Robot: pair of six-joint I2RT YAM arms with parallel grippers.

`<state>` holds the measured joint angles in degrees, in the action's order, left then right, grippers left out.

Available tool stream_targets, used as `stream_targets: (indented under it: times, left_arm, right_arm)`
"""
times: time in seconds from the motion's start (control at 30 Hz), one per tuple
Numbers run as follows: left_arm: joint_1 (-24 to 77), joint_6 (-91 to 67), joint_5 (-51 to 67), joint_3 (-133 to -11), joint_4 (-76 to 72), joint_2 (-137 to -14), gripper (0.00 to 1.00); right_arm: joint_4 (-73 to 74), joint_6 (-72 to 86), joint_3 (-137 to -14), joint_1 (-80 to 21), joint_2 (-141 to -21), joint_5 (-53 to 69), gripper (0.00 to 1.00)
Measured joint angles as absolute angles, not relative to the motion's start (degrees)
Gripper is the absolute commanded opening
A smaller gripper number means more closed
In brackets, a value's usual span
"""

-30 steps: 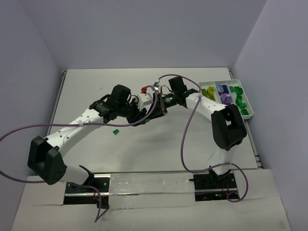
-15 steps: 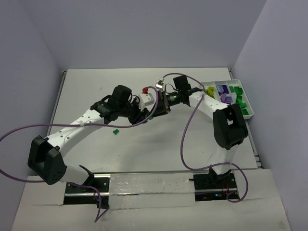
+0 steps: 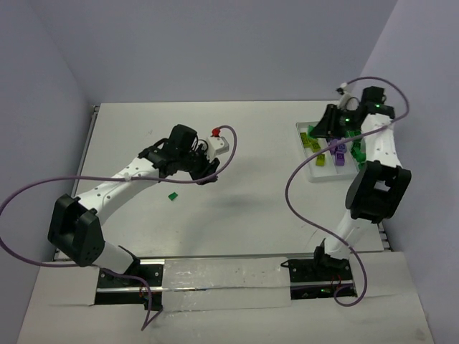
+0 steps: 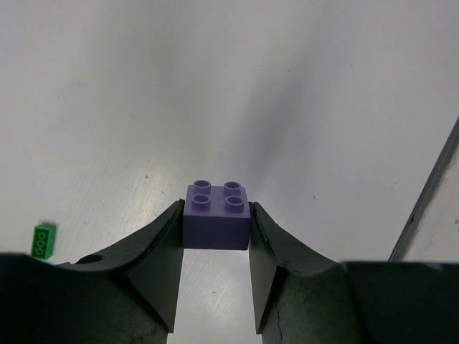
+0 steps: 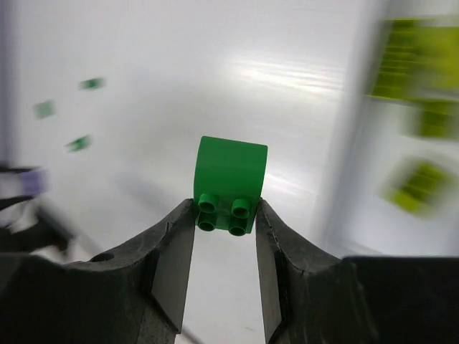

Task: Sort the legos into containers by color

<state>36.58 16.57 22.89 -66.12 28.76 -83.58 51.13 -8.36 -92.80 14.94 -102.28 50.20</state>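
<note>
So the left tool [image 4: 216,211] is clenched on a purple lego [image 4: 216,228], one finger on each side, with the four studs facing up and the brick held off the desk [image 3: 251,215]. In the overhead view that tool [image 3: 206,170] sits roughly mid-desk, and a loose green lego [image 3: 172,194] lies on the surface just to the left of it, not touching anything. The left wrist cam catches that same little green one [image 4: 43,240] down in its lower-left corner. The right tool [image 5: 224,210] is grasping a green lego [image 5: 231,172] between its fingers, studs pointing back toward the camera. From above, that tool [image 3: 321,131] hangs over the left end of the white tray [image 3: 315,176] at the far right of the desk. The tray has yellow-green legos [image 3: 310,140] at its left end, purple ones [image 3: 339,155] further along and green ones [image 3: 356,151] beyond those. The right wrist cam is pretty smeared, so the yellow-green legos [image 5: 414,61] off to its right are just blurry blobs.
</note>
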Motion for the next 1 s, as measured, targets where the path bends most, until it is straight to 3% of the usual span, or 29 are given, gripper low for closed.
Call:
stream_targets:
  times: [0.2,0.43,0.8,0.93,1.0]
  left_arm:
    - [34.79,14.69,24.98,-72.59,29.77,-88.86,0.00]
    - [32.84,12.56,28.14,-77.54,30.66,-91.98,0.00]
    - [31.86,11.18,29.25,-82.94,32.94,-96.67,0.00]
    - [31.81,10.96,29.39,-84.00,33.69,-97.46,0.00]
    - [31.81,10.88,29.41,-84.20,34.08,-97.50,0.00]
  right_arm:
    - [54.54,-17.31,-100.77,25.37,-103.32,26.80,0.00]
    - [52.50,-23.70,-101.69,25.36,-108.96,8.96,0.00]
    - [47.41,-28.04,-100.82,25.91,-114.89,-0.21,0.00]
    - [46.17,-28.61,-100.82,25.91,-115.56,-1.52,0.06]
    - [45.89,-28.77,-100.82,25.91,-116.40,-1.92,0.14]
